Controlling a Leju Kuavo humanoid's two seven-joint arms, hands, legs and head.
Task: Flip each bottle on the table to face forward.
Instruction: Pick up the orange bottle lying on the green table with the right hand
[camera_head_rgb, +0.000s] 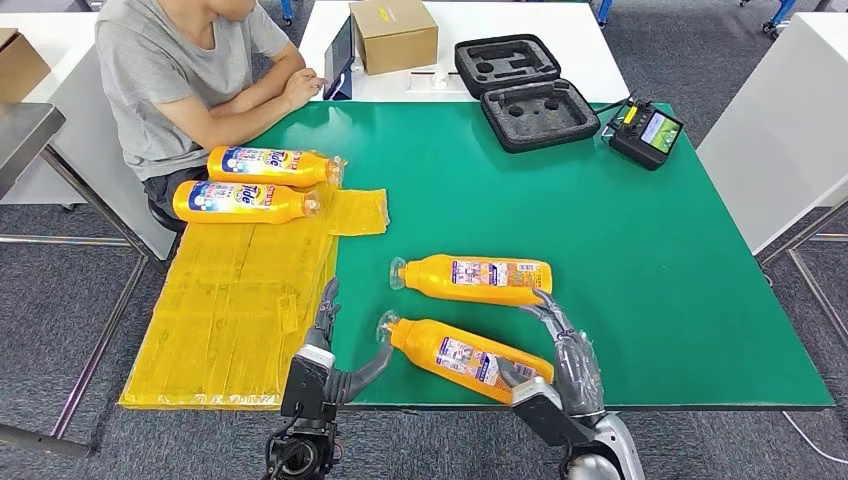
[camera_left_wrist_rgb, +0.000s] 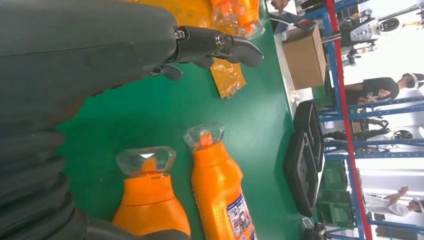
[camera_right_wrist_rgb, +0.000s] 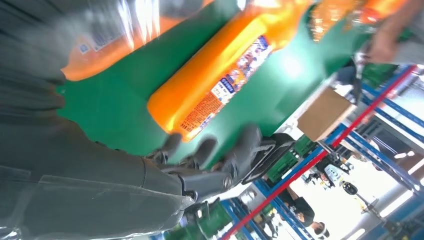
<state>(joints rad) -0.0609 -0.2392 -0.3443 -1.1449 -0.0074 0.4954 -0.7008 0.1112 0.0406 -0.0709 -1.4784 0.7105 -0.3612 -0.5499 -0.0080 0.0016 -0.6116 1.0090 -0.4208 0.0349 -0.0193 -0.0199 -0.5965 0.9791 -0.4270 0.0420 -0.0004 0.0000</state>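
Two orange bottles lie on the green table (camera_head_rgb: 640, 260) close to me, both showing their small-print back labels. The nearer bottle (camera_head_rgb: 465, 355) lies aslant with its clear cap (camera_left_wrist_rgb: 146, 160) toward my left hand (camera_head_rgb: 330, 365), whose thumb reaches to the cap while its fingers stand apart. My right hand (camera_head_rgb: 560, 360) is at that bottle's base, thumb over the orange body, fingers (camera_right_wrist_rgb: 210, 150) spread toward the base of the farther bottle (camera_head_rgb: 480, 278). Two more bottles (camera_head_rgb: 270, 165) (camera_head_rgb: 245, 200) lie at the far left, blue front labels up.
A crinkled yellow plastic sheet (camera_head_rgb: 235, 300) covers the table's left part. A seated person (camera_head_rgb: 170, 80) leans on the far left corner. A cardboard box (camera_head_rgb: 393, 35), an open black foam case (camera_head_rgb: 525, 90) and a remote controller (camera_head_rgb: 645, 130) sit at the back.
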